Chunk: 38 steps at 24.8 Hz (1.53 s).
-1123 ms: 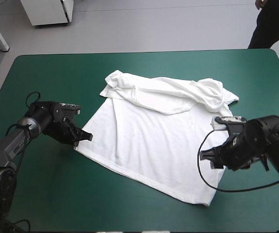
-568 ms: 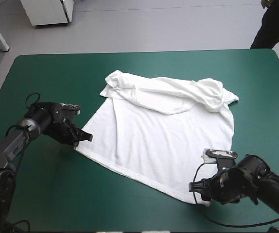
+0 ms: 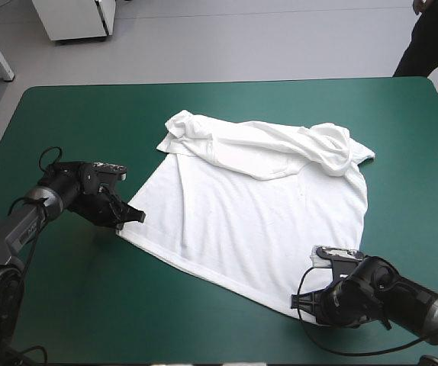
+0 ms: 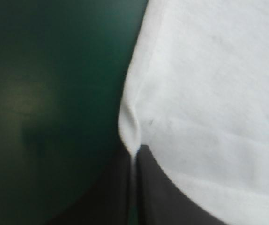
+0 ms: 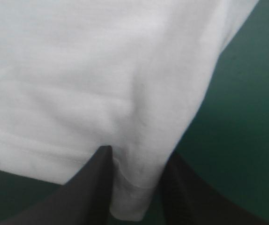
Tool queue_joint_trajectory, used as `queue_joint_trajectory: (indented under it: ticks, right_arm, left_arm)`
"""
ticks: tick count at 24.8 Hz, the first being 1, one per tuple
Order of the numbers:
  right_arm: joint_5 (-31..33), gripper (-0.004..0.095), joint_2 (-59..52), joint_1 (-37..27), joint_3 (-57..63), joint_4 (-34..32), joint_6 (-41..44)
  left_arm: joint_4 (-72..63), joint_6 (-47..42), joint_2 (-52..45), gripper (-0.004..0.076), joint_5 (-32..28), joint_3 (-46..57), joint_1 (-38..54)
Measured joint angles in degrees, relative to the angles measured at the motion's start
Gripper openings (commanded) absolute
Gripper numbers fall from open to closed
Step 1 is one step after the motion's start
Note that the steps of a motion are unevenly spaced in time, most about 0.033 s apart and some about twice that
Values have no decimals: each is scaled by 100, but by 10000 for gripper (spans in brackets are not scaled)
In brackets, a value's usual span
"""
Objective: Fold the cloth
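On the left nothing has moved. My left jaws stay clamped on the shirt (image 3: 257, 213) hem at its left corner, a small pinch of cloth standing up between them. The shirt lies spread across the middle of the table (image 3: 59, 305), its collar end bunched toward the far edge. The change is on the right. My right jaws have swung from beside the shirt's right side down to its near right corner. They stand apart with that corner between them, not yet gripped. I judge the first fold can start once they close.
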Motion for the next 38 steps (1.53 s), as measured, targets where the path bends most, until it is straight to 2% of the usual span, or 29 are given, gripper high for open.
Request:
queue_joint_trajectory:
  ticks: [5,9,12,14,24,30,38]
  right_arm:
    - [-38,-17,6,0,-157,-51,-20]
    - [167,-17,29,-104,-919,-1108,111]
    - [389,-17,29,-824,-1569,-1508,-305]
    - [481,-17,31,-1426,-1945,-1465,-863]
    - [824,-17,312,-3093,-3532,-550,-3000]
    - [1229,-17,937,-3367,-5005,-467,-3800]
    - [1718,-17,1655,-3368,-7230,-292,-4291]
  left_arm:
    - [16,35,-178,-22,119,34,0]
    - [70,35,-630,-22,395,-281,0]
    - [65,35,-966,-22,611,-713,0]
    - [65,35,-1120,-22,713,-952,0]
    - [-488,186,-1263,-22,1209,-1775,0]
    - [-656,231,-1263,-22,1300,-2801,0]
    - [-651,209,-1263,-22,1267,-4744,0]
